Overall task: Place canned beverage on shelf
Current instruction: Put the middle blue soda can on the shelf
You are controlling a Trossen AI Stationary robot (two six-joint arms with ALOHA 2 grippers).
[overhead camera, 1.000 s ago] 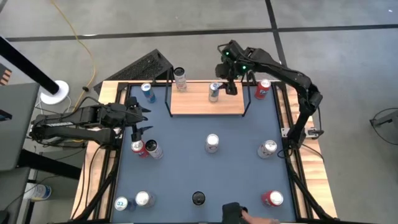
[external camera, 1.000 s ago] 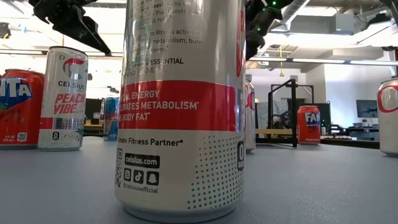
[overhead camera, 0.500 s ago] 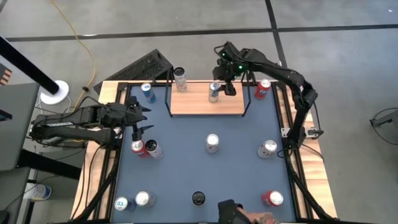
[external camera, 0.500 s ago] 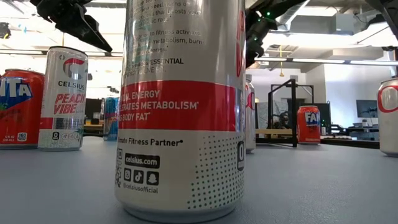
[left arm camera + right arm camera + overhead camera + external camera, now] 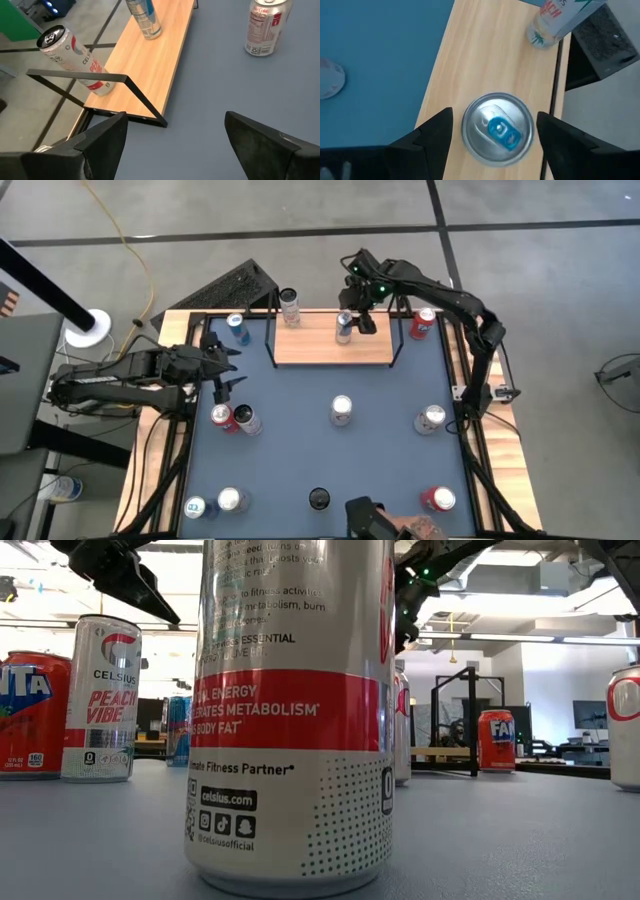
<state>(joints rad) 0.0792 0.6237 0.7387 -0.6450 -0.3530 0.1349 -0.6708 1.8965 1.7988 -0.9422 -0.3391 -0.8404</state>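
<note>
The shelf [image 5: 330, 348] is a light-wood board with black wire uprights at the table's far side. A silver can with a blue tab [image 5: 344, 328] [image 5: 497, 127] stands upright on it. A white can [image 5: 290, 305] [image 5: 555, 17] stands on the shelf's far left corner. My right gripper [image 5: 356, 318] [image 5: 495, 114] hovers over the blue-tab can, open, one finger on either side of the can's top with a thin gap each side. My left gripper [image 5: 226, 370] [image 5: 175, 118] waits open over the table's left side with nothing between its fingers.
Several cans stand on the blue table: a silver one at the centre [image 5: 341, 410], red ones [image 5: 423, 323] [image 5: 437, 500] and a pair [image 5: 232, 418] by my left gripper. One can [image 5: 290, 710] fills the low view. A person's hand [image 5: 425, 528] shows at the near edge.
My right gripper has sunk and drifted toward the table's left edge, closer over the blue-tab can. The can has stayed where it was on the shelf. The gap between the fingers looks the same.
</note>
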